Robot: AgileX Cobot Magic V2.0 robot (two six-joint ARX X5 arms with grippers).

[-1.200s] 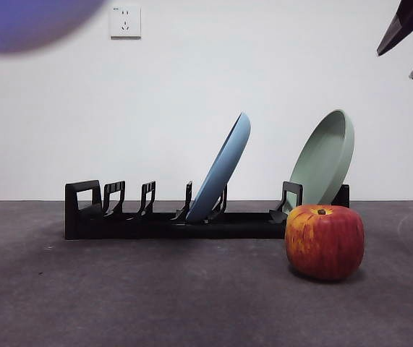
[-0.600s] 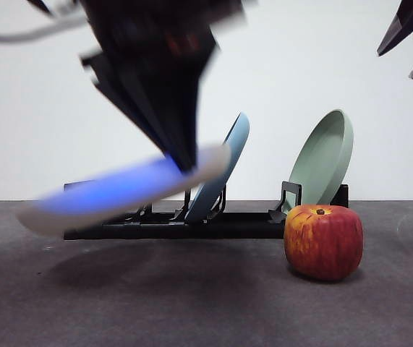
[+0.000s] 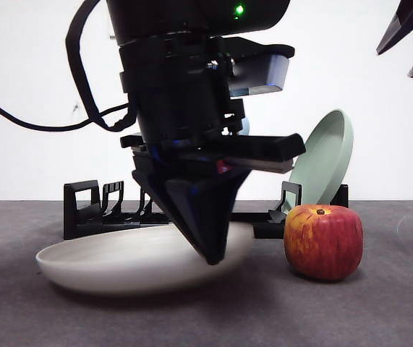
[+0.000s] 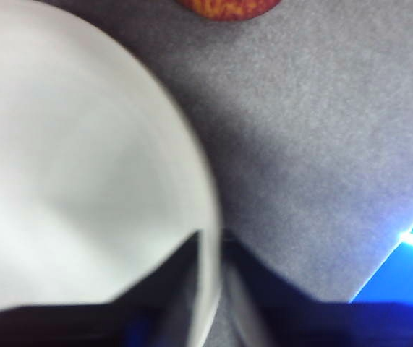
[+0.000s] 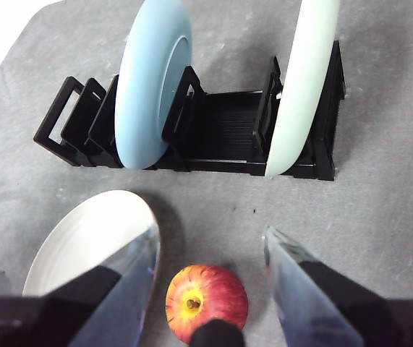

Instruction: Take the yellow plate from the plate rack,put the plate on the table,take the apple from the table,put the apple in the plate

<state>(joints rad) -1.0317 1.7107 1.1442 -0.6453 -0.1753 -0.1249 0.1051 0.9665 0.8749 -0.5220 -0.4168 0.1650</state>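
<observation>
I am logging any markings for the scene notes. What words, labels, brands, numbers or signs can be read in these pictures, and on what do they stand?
None can be read.
The yellow plate, apple, plate rack and table show no lettering.
The left gripper shows only a green light, no text.

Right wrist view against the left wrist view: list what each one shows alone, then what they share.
Only the right wrist view shows the plate rack, the light blue plate and the green plate standing in it, and the open right gripper above the apple. Only the left wrist view shows the left gripper shut on the yellow plate at its rim. Both show that plate, the apple and the table.
</observation>
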